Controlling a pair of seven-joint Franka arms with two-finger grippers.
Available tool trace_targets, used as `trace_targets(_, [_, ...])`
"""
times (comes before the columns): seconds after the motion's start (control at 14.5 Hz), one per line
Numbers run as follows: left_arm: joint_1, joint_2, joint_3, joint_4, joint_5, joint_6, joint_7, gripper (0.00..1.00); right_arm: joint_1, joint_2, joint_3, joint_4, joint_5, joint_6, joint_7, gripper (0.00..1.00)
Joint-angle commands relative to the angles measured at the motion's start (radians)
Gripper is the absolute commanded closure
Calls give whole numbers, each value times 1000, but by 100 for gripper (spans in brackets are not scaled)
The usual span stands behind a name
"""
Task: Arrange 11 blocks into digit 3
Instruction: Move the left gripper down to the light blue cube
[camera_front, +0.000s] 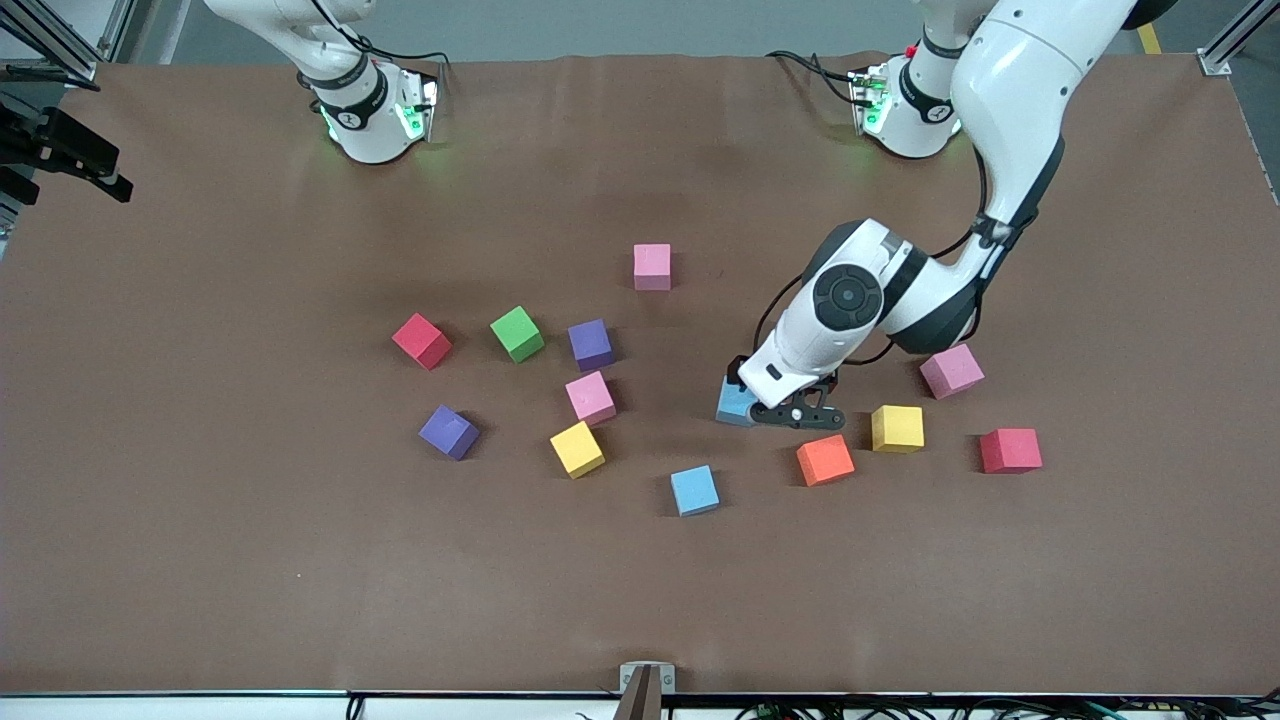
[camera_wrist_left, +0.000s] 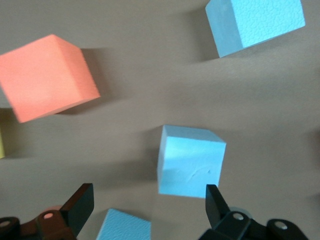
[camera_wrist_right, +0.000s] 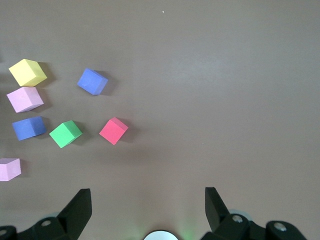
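Brown bench (camera_front: 250, 560), foam cubes loose on it, a pink and a yellow one touching; no numeral shape among them.

Left gripper (camera_front: 790, 410) low over the bench, toward the left arm's end. Jaws wide and empty in the left wrist view (camera_wrist_left: 147, 210). A light blue matte foam cube (camera_wrist_left: 190, 160) sits on the bench between the open fingers, not touching either. In the front view only a corner of a light blue cube (camera_front: 734, 403) shows at the gripper. Cannot tell from there how many lie under the arm; the wrist view shows the edge of a second one (camera_wrist_left: 122, 226) by the fingers.

Nearer the front camera than the gripper: an orange foam cube (camera_front: 825, 460), a yellow foam cube (camera_front: 897, 428) and a red foam cube (camera_front: 1010, 450), in a loose row running toward the left arm's end. A pink foam cube (camera_front: 951, 370) lies farther back, just beside the left arm's elbow. Another light blue cube (camera_front: 694, 490) lies alone, nearest the camera.

Mid-bench cluster: second red cube (camera_front: 421, 340), green foam cube (camera_front: 517, 333), purple foam cube (camera_front: 591, 344), pink cube (camera_front: 590, 397), second yellow cube (camera_front: 577, 449), second purple cube (camera_front: 448, 431). A lone pink cube (camera_front: 652, 266) lies farthest from the camera.

Right gripper (camera_wrist_right: 147, 210) waits up high near its base, jaws wide, holding nothing.
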Motion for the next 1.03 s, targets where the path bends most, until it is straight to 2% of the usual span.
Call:
trace_targets(0.0, [-18, 72, -4, 82, -20, -18, -23, 1, -10, -4, 17, -3, -32, 2, -3, 0])
trace_targets(0.48, [-75, 131, -4, 92, -8, 3, -40, 1, -8, -3, 17, -5, -31, -4, -13, 0])
trace_targets(0.83, [-73, 158, -2, 105, 130, 3, -35, 1, -8, -3, 19, -5, -22, -2, -16, 0])
trace_targets(0.96, [-75, 161, -2, 105, 135, 3, -37, 2, -8, -3, 19, -5, -20, -2, -34, 0])
